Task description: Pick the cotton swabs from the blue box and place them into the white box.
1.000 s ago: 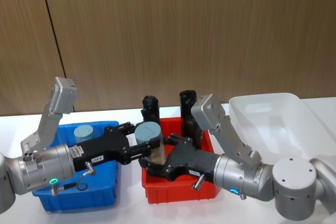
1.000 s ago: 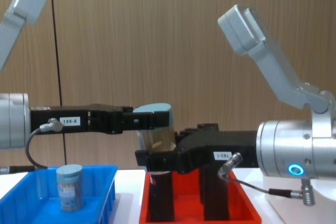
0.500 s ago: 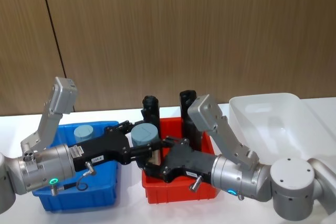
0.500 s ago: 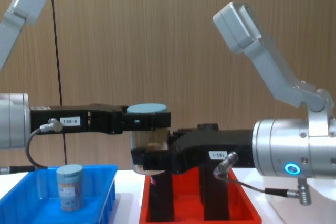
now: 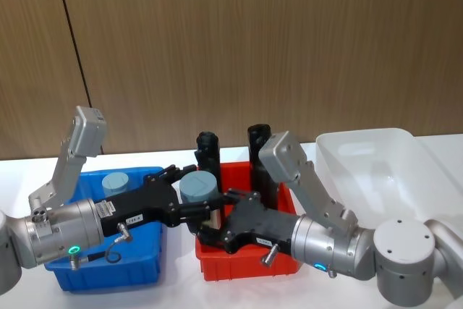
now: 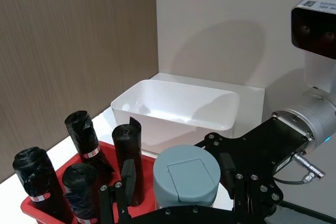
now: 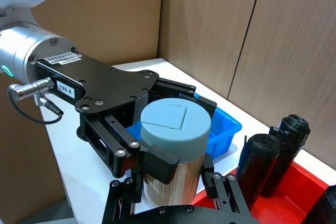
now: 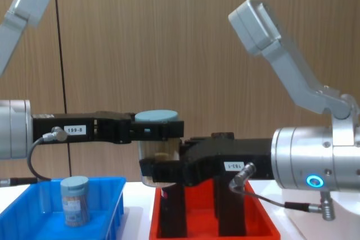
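A tub of cotton swabs [image 5: 199, 187] hangs upright in the air, above the gap where the right wall of the blue box [image 5: 108, 269] meets the left edge of the red bin [image 5: 246, 265]. It sits close to the red bin's rim. The left hand [image 5: 187, 195] reaches in from the left and is open around the tub just under its lid. The right hand [image 5: 210, 215] comes from the right and is clamped on the lower body, so the two hands crowd the tub from both sides.

A second tub [image 5: 114, 182] stands in the far part of the blue box. Black rolls [image 5: 208, 148] rise above the red bin's far rim, just behind the hands. The white box [image 5: 340, 171] stands open-topped on the counter [image 5: 18, 179], to the right of the red bin.
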Robot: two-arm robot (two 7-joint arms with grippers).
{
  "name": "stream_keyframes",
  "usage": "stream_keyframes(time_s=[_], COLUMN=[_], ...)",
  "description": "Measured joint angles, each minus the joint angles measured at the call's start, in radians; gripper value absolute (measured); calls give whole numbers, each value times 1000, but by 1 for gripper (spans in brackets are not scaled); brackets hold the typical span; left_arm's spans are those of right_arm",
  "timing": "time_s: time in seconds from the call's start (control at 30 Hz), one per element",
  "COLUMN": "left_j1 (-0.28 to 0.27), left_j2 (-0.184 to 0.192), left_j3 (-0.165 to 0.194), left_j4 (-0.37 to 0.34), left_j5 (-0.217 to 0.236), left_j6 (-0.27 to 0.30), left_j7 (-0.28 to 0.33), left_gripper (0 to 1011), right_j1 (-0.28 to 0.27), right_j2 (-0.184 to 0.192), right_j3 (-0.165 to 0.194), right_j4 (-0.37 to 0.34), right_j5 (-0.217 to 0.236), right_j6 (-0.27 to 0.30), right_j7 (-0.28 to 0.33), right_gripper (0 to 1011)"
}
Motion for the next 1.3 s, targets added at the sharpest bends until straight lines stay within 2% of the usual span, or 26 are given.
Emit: stream_keyframes(time_s=[0.23, 0.57, 1.3], left_j1=[0, 0, 0], left_j2=[0, 0, 0], left_j3=[0, 0, 0], left_j4=[0, 0, 0], left_j5=[0, 0, 0], left_j6=[0, 0, 0], left_j7=[0, 0, 0], left_gripper=[1004, 1004, 1004], right_j1=[-8, -23, -42], right_j2=[13, 46, 130], right_j3=[5, 30, 115], right_j4=[-8, -10, 45], right_j5=[5, 22, 78], right_j6=[-4, -18, -57], right_j7=[-16, -51, -145], right_gripper=[649, 648, 649])
